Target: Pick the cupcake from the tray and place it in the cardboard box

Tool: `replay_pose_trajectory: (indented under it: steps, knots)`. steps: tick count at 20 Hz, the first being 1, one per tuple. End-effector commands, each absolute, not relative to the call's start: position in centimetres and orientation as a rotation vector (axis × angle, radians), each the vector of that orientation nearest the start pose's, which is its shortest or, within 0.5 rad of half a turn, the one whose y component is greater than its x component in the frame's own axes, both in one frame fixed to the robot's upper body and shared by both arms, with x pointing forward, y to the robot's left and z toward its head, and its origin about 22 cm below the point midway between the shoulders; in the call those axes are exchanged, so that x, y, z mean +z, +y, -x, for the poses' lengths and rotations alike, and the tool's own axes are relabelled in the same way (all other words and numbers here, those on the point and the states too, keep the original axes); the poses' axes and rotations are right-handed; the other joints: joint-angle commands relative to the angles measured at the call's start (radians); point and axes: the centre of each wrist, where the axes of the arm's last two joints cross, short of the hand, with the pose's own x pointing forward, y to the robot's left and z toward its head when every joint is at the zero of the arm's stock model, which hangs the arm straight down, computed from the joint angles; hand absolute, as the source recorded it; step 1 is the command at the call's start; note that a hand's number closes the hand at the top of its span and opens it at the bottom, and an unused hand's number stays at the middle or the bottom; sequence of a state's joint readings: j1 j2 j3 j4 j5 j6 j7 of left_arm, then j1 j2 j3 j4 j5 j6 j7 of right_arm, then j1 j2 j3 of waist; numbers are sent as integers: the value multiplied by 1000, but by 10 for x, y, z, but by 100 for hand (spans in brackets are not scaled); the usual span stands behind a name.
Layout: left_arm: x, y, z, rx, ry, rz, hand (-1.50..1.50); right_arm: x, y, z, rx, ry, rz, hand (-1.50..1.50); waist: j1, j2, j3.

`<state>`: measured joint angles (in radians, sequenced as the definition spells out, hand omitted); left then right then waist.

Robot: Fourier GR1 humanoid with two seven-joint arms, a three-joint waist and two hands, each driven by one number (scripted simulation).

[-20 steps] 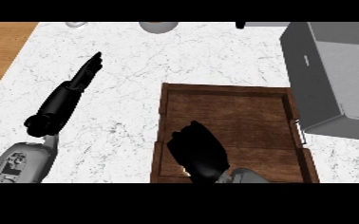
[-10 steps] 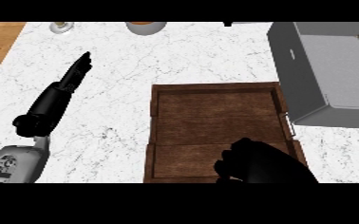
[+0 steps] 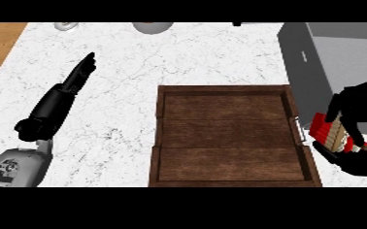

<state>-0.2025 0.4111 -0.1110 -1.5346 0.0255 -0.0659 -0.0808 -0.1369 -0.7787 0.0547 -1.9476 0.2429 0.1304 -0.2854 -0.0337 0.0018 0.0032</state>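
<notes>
I am looking steeply down at the white marbled surface (image 3: pixel 179 58), and the brown wooden tray (image 3: pixel 233 135) is sitting in the middle of it with its floor bare. My right robot hand (image 3: pixel 351 107) is showing at the right edge, just beyond the tray's right rim with its small metal handle (image 3: pixel 301 128). Its black fingers are curling down around something red with pale stripes, which I am taking to be the cupcake (image 3: pixel 329 130) in its wrapper, though the hand is covering most of it and I cannot make out the top. The hand is gripping it from above, with a dark part of the hand also wrapping beneath it near the lower right. The cupcake is sitting outside the tray, between the tray's right side and the grey cardboard box (image 3: pixel 323 58), whose wall is filling the upper right corner. It is not inside the box.

My left robot hand (image 3: pixel 79 75) is lying well apart on the left of the surface, fingers straight and together, pointing toward the far edge and slightly right, holding nothing. Its grey forearm (image 3: pixel 22 167) is coming in from the lower left corner. Two pale round objects (image 3: pixel 152 26) are sitting along the far edge, cut off by the view.
</notes>
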Motion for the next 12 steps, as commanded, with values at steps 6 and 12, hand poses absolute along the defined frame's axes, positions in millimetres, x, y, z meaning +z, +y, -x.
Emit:
replay_pose_trajectory:
  steps: [6,12]
  knots:
    - [51,261,-294,-544,-1762,-66,0,240,-421,-301,1005,-1992,643,150,56,9,-3]
    - [69,252,-299,-570,-1771,-57,0,213,-445,-328,1267,-1708,729,150,84,16,-2]
